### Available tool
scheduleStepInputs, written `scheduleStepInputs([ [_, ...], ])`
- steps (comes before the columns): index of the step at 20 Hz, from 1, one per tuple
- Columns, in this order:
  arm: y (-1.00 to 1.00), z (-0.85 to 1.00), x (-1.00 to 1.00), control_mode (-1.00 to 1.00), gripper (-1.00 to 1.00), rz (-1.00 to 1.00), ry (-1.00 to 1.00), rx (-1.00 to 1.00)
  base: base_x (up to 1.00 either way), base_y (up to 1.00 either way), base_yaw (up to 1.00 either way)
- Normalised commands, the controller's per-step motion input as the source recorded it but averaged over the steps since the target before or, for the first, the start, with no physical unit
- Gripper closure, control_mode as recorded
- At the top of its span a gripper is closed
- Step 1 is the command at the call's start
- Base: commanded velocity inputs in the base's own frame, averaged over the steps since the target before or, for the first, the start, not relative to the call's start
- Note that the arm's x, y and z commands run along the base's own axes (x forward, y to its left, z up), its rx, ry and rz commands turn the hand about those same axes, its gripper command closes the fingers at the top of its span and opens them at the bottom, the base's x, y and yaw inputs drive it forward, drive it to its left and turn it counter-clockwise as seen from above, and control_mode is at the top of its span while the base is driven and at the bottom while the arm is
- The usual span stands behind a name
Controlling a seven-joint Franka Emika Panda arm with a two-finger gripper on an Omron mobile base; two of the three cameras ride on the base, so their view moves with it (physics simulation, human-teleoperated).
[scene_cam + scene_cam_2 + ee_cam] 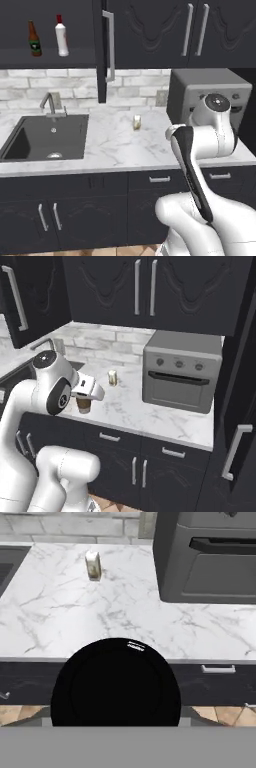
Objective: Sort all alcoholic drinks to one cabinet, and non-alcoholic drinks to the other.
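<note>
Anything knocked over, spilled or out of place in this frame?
Nothing stands out. The brown glass beer bottle and white bottle with red cap stand upright on the open cabinet's shelf; the pale cream carton stands upright on the marble counter. No spills.

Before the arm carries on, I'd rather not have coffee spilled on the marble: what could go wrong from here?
The coffee cup is held in the hand, in the air in front of the counter; a nudge could knock it onto the floor. How the fingers sit around its black lid isn't clear, so it may slip. The carton stands loose near the oven; a wide swing could knock it over.
</note>
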Motion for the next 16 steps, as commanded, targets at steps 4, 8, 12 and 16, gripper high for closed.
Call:
scheduleStepInputs([
  [4, 0.00, 0.00, 0.00, 1.00, 1.00, 0.00, 0.00, 0.00, -1.00, -0.12, 0.00],
  [8, 0.00, 0.00, 0.00, 1.00, 1.00, 0.00, 0.00, 0.00, -1.00, -0.20, 0.00],
  [12, 0.00, 0.00, 0.00, 1.00, 1.00, 0.00, 0.00, 0.00, -0.77, -0.45, -0.02],
  [16, 0.00, 0.00, 0.00, 1.00, 1.00, 0.00, 0.00, 0.00, -0.25, -0.81, -0.01],
])
